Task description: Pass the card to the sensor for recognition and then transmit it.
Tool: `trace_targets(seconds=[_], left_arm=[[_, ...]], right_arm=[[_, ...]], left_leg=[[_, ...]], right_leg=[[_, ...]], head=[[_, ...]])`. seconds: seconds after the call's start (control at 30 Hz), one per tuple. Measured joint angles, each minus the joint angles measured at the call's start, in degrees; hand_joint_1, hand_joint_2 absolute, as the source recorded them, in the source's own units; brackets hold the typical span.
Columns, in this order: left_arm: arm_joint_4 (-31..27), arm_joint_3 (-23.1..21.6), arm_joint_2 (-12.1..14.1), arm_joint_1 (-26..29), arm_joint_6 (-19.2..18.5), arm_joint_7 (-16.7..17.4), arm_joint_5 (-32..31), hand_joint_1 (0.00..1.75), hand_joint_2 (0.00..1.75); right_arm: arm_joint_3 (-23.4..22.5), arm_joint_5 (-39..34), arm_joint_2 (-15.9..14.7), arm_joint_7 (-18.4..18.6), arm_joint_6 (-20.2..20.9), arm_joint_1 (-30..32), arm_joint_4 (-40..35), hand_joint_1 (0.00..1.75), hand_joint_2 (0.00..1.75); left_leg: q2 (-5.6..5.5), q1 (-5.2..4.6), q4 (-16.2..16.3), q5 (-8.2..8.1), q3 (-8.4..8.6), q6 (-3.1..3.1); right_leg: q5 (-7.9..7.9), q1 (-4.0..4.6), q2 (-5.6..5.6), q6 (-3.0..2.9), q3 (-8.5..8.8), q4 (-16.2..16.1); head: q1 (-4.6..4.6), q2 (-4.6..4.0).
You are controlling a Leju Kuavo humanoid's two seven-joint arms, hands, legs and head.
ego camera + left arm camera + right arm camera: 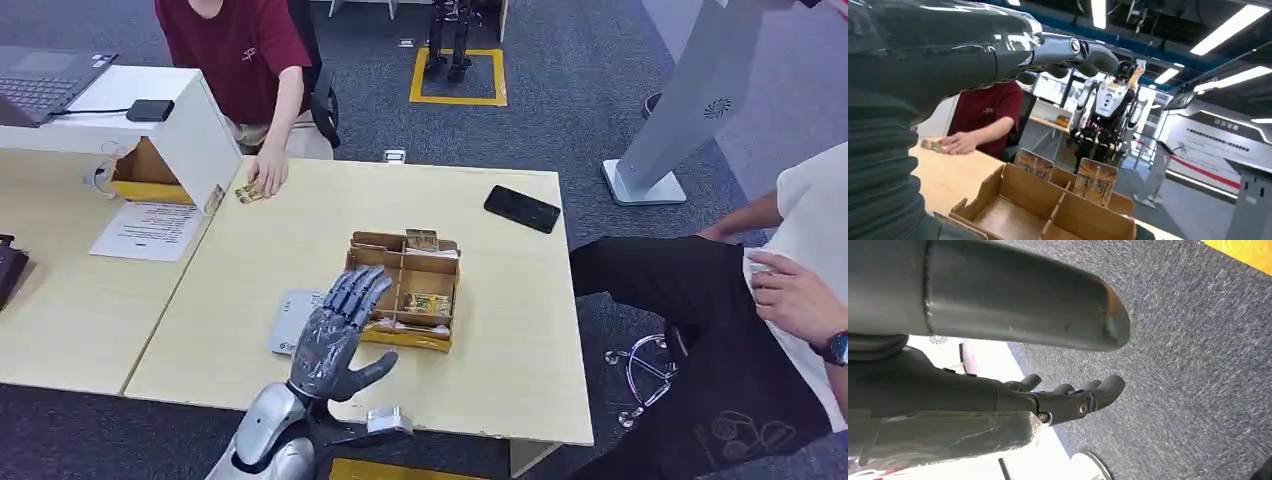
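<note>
Divider box point(405, 292) is below left hand point(338, 330)

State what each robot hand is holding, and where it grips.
Nothing. The left hand hovers open above the cardboard box; the right hand hangs empty over the carpet.

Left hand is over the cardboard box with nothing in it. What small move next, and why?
Probably lower the left hand toward the upright card at the far side of the cardboard box and pinch its top edge. The hand hovers open, holding nothing, while that card stands clear above the dividers, so it looks the easiest to grasp.
</note>
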Motion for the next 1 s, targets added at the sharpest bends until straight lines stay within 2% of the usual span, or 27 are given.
trace_targets(seconds=[0.23, 0.33, 0.73, 1.0], left_arm=[[5.4, -2.1, 0.4, -1.3, 2.9, 6.8, -8.7, 0.0, 1.75], [8.4, -2.2, 0.3, -2.7, 3.1, 8.6, -9.8, 0.0, 1.75], [14.9, -2.1, 0.4, -5.2, 4.1, 10.3, -9.3, 0.0, 1.75], [17.1, -1.3, 0.3, -5.8, 4.6, 9.6, -7.1, 0.0, 1.75]], right_arm=[[0.2, -0.8, 0.0, 0.0, 0.0, 0.0, 0.0, 0.0, 0.0], [0.2, -0.6, 0.0, 0.0, 0.0, 0.0, 0.0, 0.0, 0.0], [0.3, 0.3, 0.0, 0.0, 0.2, 0.0, 0.0, 0.0, 0.0], [0.3, 0.5, 0.0, 0.0, 0.1, 0.0, 0.0, 0.0, 0.0]], left_leg=[[0.0, 0.0, 0.0, 0.0, 0.0, 0.0], [0.0, -0.01, 0.0, 0.0, -0.01, 0.0], [0.0, 0.0, 0.0, 0.0, -0.01, 0.0], [0.0, 0.0, 0.0, 0.01, -0.01, 0.0]], right_leg=[[0.0, 0.0, 0.0, 0.0, 0.0, 0.0], [0.01, 0.0, 0.0, 0.0, 0.0, 0.0], [0.01, 0.0, 0.0, 0.0, 0.0, 0.0], [0.01, 0.0, -0.01, 0.0, 0.01, 0.0]], head=[[0.0, 0.0], [0.0, 0.0], [0.0, 0.0], [0.0, 0.0]])
